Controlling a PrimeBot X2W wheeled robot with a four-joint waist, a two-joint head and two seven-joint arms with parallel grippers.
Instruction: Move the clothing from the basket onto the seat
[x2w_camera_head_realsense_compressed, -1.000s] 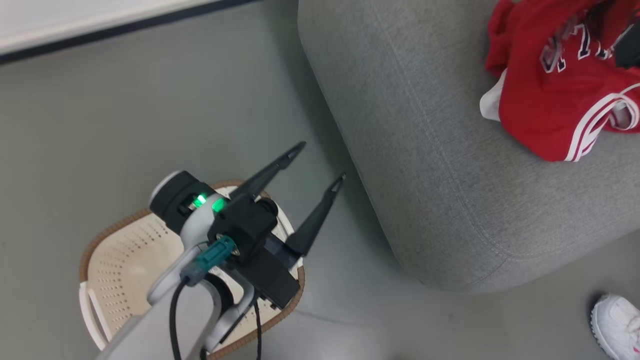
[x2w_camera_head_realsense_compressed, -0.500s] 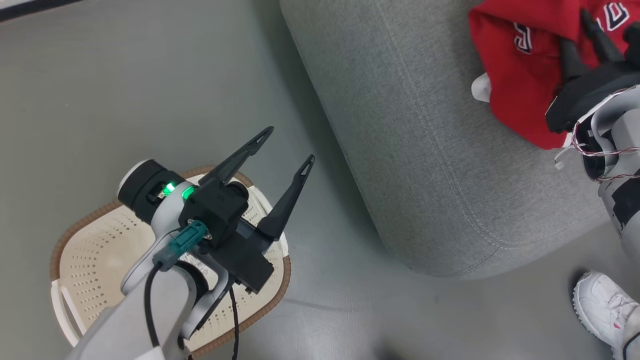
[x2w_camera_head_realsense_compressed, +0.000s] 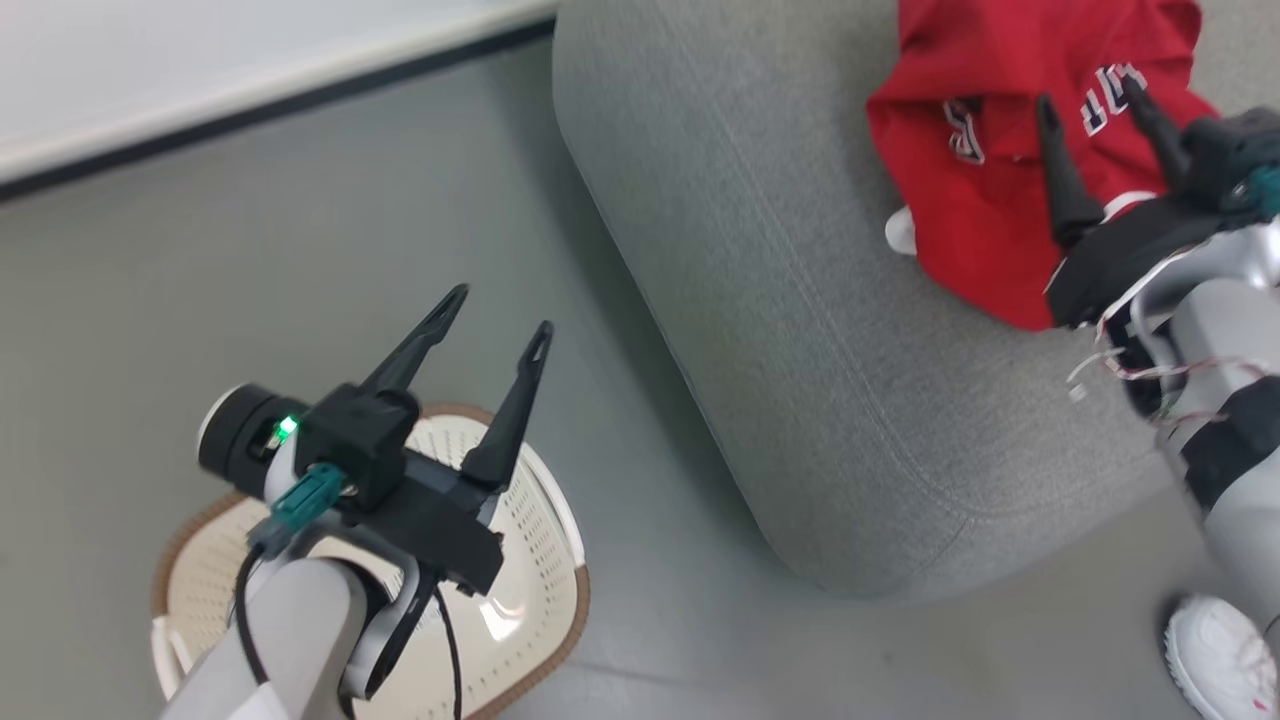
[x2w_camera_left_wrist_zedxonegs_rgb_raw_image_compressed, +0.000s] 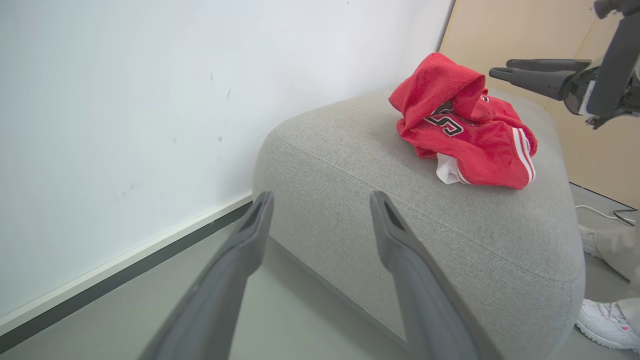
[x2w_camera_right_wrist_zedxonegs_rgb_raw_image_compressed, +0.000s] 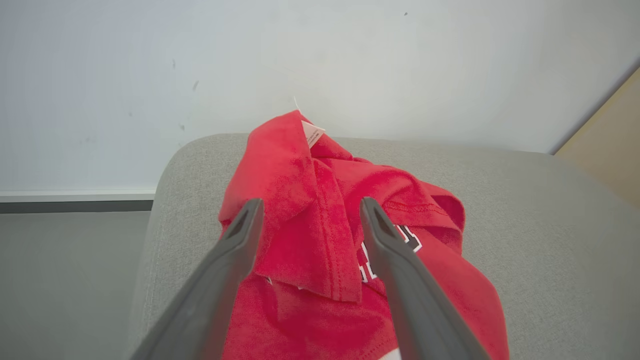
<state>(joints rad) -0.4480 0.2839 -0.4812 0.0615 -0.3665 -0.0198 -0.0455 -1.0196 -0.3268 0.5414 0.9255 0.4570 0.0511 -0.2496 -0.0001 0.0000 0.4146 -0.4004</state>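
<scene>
**Release of clothing on seat: both jaws spread, nothing grasped.**

At lower left of the head view, the left gripper (x2w_camera_head_realsense_compressed: 502, 308) hangs over the basket (x2w_camera_head_realsense_compressed: 540, 505), jaws spread and empty. The basket's visible interior shows no cloth, though part is hidden. The seat (x2w_camera_head_realsense_compressed: 800, 350) stands at centre. At upper right the clothing (x2w_camera_head_realsense_compressed: 960, 230) lies heaped on the seat, the right gripper (x2w_camera_head_realsense_compressed: 1088, 92) above it, jaws released. Raise that gripper clear along its fingers so no fold snags.
</scene>
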